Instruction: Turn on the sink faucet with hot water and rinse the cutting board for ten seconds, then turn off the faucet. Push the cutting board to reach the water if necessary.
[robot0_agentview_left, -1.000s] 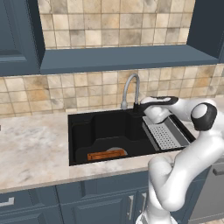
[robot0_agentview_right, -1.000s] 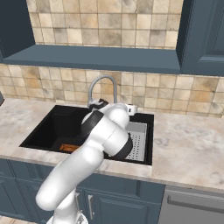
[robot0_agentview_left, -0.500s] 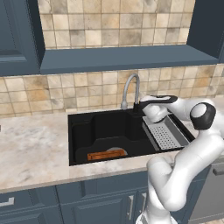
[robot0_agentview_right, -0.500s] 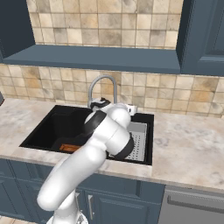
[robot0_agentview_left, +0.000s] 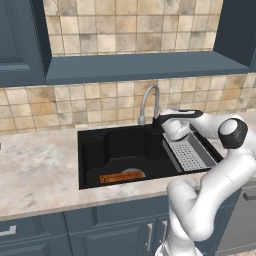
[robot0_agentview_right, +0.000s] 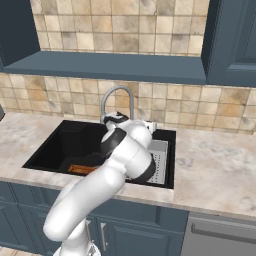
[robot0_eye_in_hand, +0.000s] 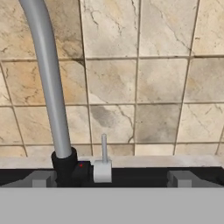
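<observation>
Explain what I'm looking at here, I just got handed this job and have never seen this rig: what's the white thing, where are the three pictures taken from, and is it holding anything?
The white thing is a robot arm on a mobile base. Two pictures come from cameras on that base, behind the arm on its left and its right; the third comes from a camera on its hand.

In the left base view the arm reaches over the black sink toward the foot of the sink faucet. The hand view faces the faucet's dark base and its small upright lever against the tiled wall.

The cutting board lies flat at the front of the basin. A grey drainer tray sits at the sink's right side. No water is running.

I cannot tell whether the gripper is open or shut; nothing appears to be held.
</observation>
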